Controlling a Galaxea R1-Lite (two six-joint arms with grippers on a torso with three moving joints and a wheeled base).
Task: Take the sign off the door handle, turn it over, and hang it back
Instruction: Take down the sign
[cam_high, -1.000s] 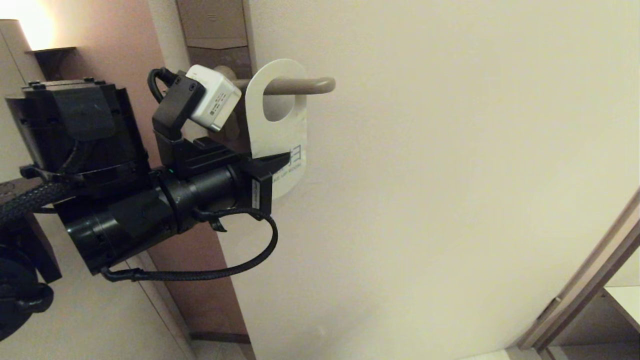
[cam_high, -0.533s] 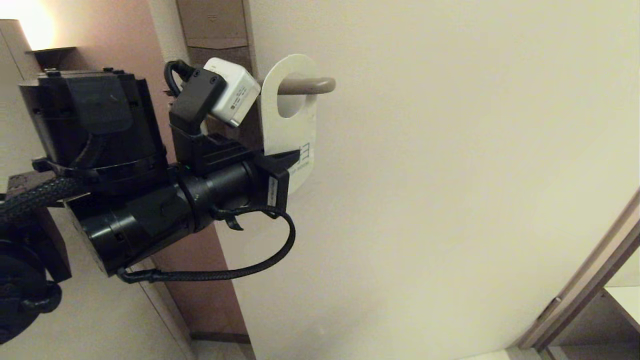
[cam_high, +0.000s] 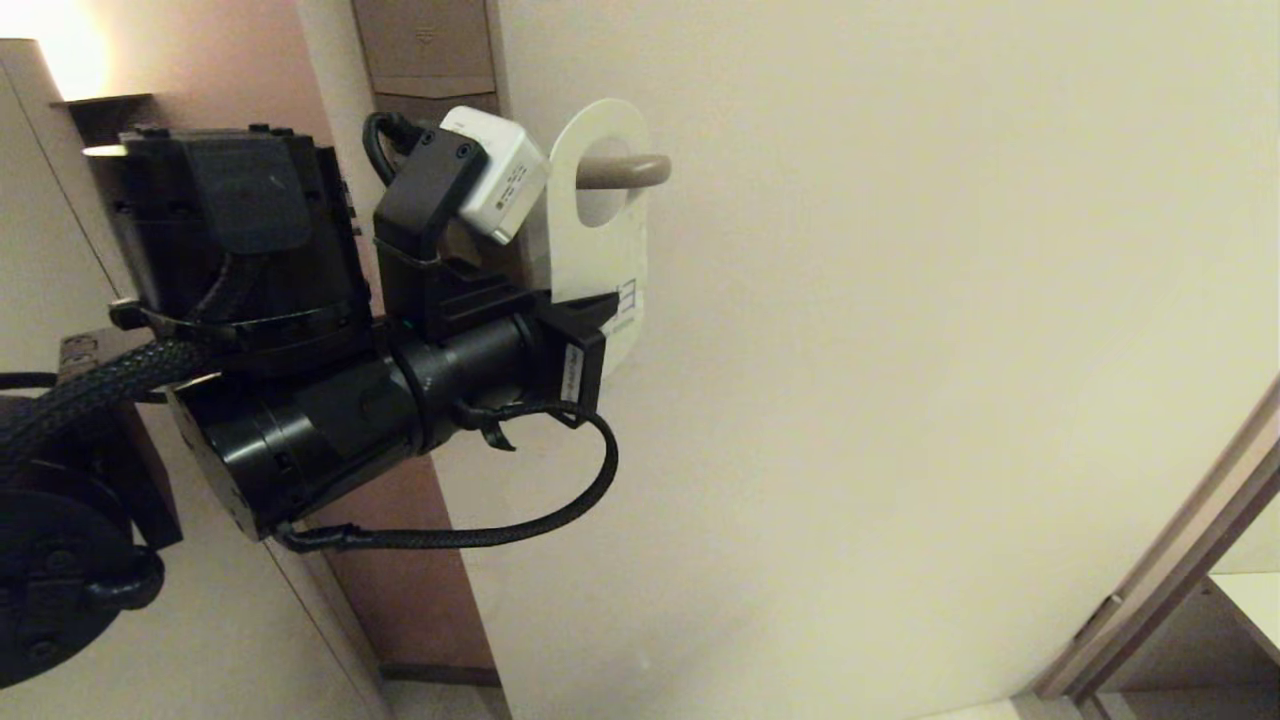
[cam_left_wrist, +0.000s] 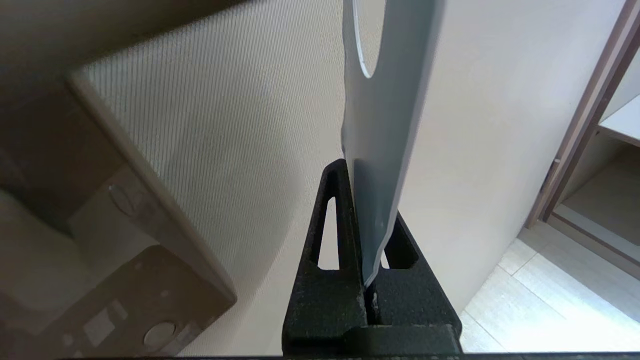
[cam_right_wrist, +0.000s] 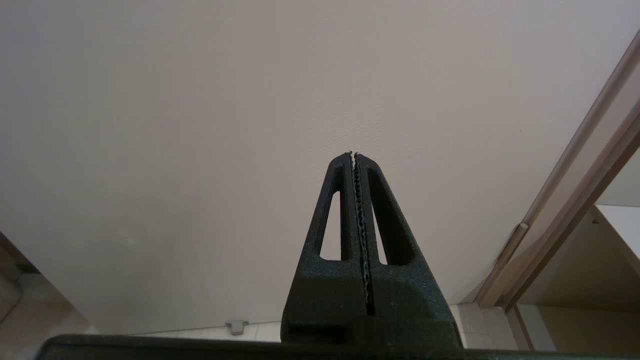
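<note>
Left gripper: fingers pinching the sign's lower end; its oval hole rings the door handle near the free tip, which points toward the robot's right. Right gripper: fingers pressed together, parked.

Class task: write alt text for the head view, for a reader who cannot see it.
The left tool grips the lower edge of a white sign whose oval hole is threaded over the door handle, near its rounded tip. A pale door fills the background.

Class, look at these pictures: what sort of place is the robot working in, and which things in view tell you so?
Probably a hotel room doorway: a card sign hangs on the door handle below a tall lock plate.
</note>
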